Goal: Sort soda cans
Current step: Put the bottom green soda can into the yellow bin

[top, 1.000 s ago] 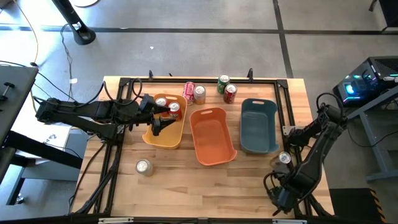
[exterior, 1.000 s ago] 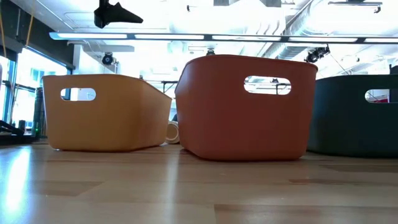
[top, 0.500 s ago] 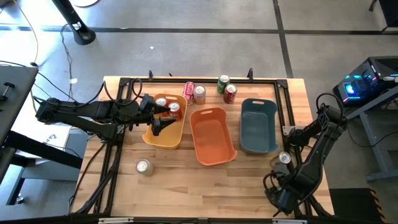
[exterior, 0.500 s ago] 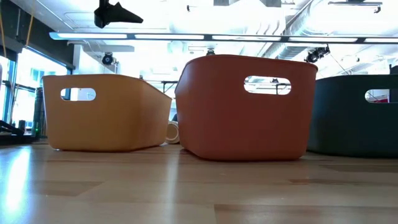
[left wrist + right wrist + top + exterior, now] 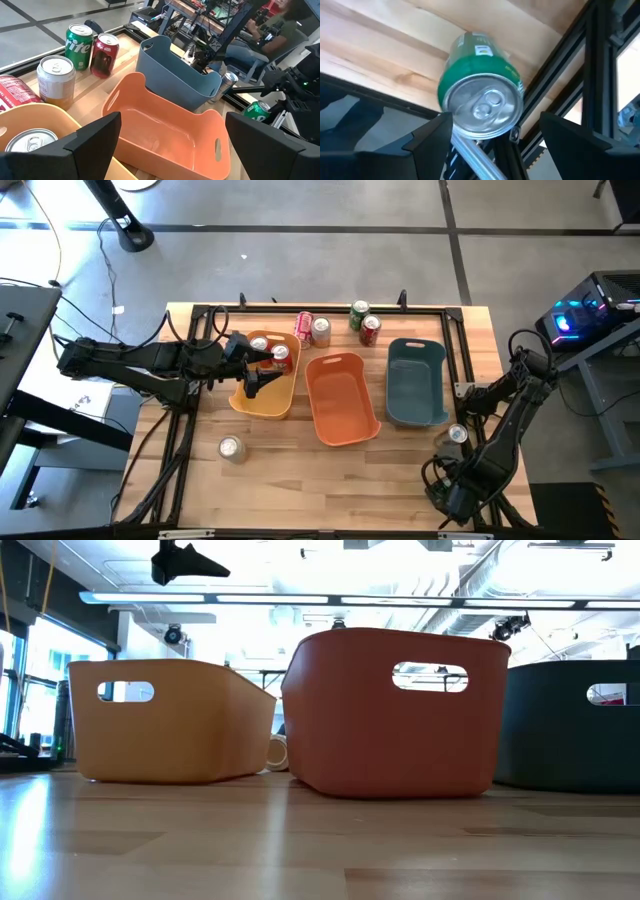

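Two red soda cans (image 5: 270,350) stand upright in the yellow bin (image 5: 268,402). My left gripper (image 5: 262,368) hovers open over that bin with nothing between its fingers (image 5: 95,135). At the back stand a green can (image 5: 79,40), a red can (image 5: 104,54) and a silver can (image 5: 56,77), with a pink can (image 5: 304,325) lying beside them. Another silver can (image 5: 231,448) stands near the front left. A green can (image 5: 480,102) stands by the table's right edge. My right gripper (image 5: 458,486) points down over it, open, one finger on each side and apart from it.
The orange bin (image 5: 342,425) and the blue-grey bin (image 5: 416,412) stand side by side right of the yellow one. A black metal frame rail (image 5: 600,75) runs along the table's edge close to the green can. Bare wood lies along the near edge.
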